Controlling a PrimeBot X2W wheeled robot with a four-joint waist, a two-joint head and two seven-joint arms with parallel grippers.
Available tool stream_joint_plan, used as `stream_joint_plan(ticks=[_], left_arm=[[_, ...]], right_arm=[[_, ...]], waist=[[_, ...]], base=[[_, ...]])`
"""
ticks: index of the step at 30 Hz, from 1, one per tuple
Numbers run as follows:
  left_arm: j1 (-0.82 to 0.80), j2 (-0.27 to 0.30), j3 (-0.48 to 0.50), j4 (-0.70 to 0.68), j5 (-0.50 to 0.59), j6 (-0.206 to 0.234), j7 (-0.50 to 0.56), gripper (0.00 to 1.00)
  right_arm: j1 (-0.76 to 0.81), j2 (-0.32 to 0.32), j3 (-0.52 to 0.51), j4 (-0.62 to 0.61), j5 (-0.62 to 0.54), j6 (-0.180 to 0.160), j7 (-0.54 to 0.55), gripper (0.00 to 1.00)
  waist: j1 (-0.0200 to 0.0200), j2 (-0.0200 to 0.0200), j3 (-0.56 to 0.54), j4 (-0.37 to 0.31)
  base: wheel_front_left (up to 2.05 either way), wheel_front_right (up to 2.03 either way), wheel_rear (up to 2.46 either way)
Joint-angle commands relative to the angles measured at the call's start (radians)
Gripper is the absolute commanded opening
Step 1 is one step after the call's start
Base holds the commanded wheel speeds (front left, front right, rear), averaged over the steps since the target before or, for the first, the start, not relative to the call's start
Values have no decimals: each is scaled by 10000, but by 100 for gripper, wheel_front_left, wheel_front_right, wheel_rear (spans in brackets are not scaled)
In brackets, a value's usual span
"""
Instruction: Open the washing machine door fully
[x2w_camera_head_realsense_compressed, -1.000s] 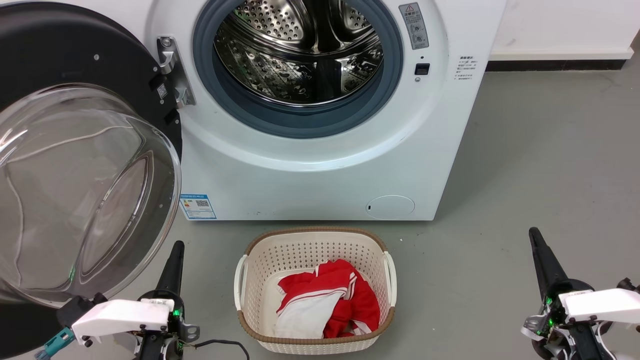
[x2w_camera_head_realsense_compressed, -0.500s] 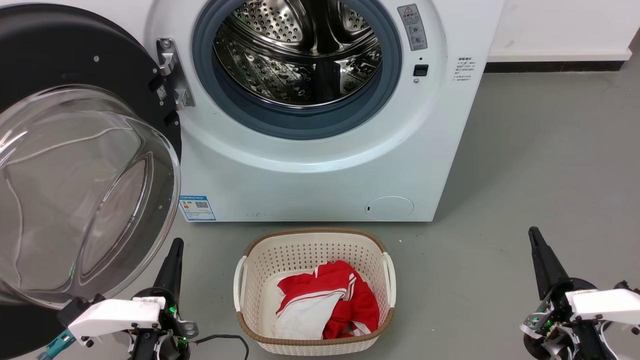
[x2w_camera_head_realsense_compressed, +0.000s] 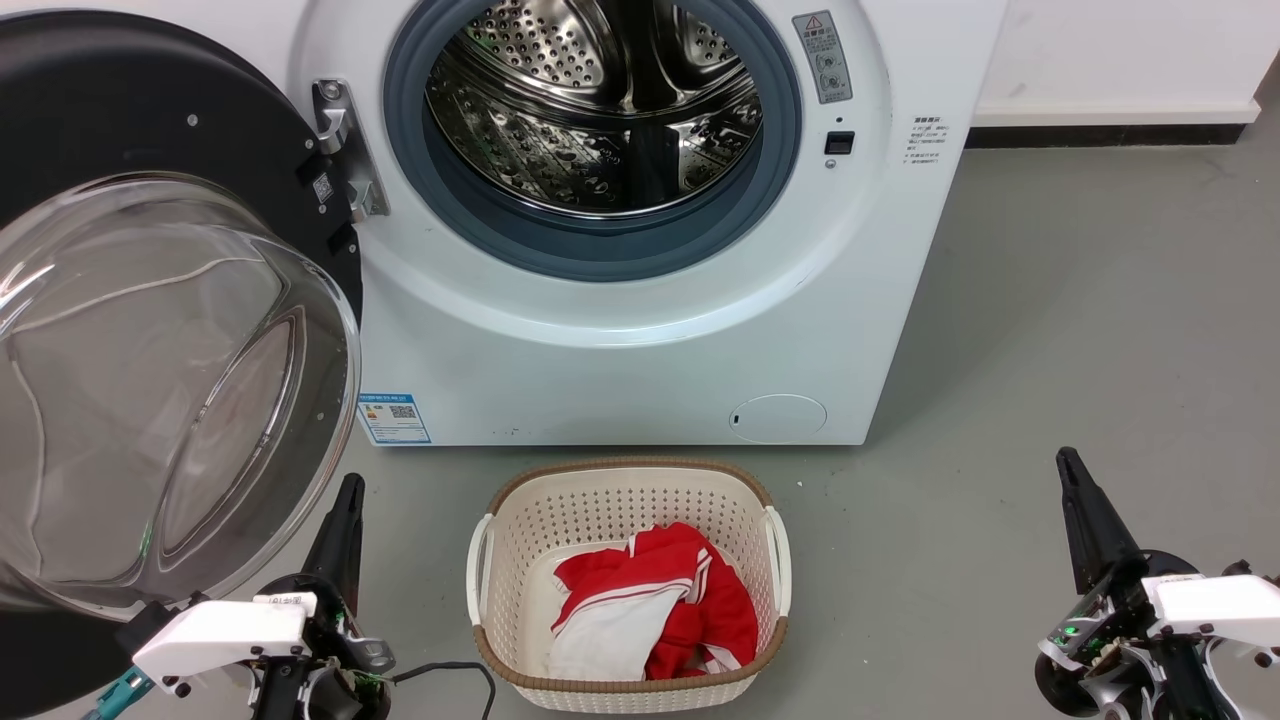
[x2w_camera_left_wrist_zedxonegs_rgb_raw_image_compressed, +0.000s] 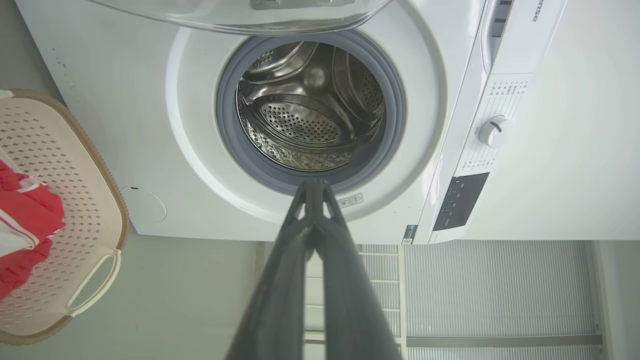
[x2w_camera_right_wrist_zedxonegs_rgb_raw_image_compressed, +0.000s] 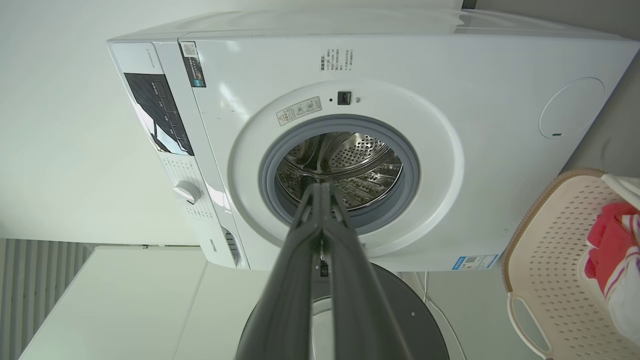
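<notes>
Black washing machine door (x2w_camera_head_realsense_compressed: 120, 110) stands swung open just beside the empty, pinched-together left gripper (x2w_camera_head_realsense_compressed: 350, 487).

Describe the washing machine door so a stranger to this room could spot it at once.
Find the white washing machine standing on the grey floor. Its door hangs swung open from the hinge left of the round opening. It is the big black disc with a bulging clear glass bowl, not the grey rubber ring around the steel drum.
</notes>
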Motion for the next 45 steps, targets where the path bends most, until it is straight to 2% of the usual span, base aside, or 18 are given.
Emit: stream_joint_plan(ticks=[1, 45], left_arm=[[-81, -15, 33, 6, -15, -43, 31, 0], [-77, -14, 29, 2, -18, -43, 27, 0]], right_arm=[[-115, -8, -12, 15, 32, 0, 11, 0], [-115, -6, -13, 13, 30, 0, 13, 0]], waist=[[0, -1, 1, 0], [0, -1, 1, 0]], base=[[0, 0, 0], [0, 0, 0]])
